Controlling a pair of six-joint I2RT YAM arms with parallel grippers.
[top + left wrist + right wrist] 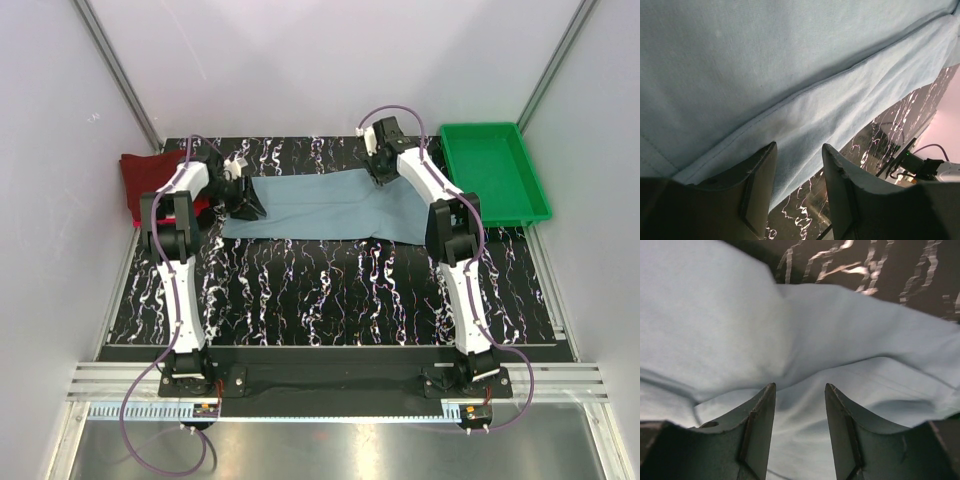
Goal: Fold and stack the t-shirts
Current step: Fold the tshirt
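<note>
The grey-blue t-shirt [330, 205] lies spread flat across the middle of the dark marbled table [320, 290]. My left gripper [245, 195] stands open at the shirt's left end. In the left wrist view its fingers [799, 147] straddle the folded hem of the shirt [790, 75], with bare table showing below. My right gripper [382, 170] is open over the shirt's far right corner. In the right wrist view it [800, 386] hovers just above rumpled cloth [740, 315], nothing pinched. A dark maroon t-shirt [148, 180] lies at the far left, with a bit of red cloth [203, 208] beside it under the left arm.
A green plastic tray [495, 170] sits at the back right, past the right arm. White walls and metal frame rails close in the table on the left, back and right. The marbled surface in front of the shirt is bare up to the arm bases.
</note>
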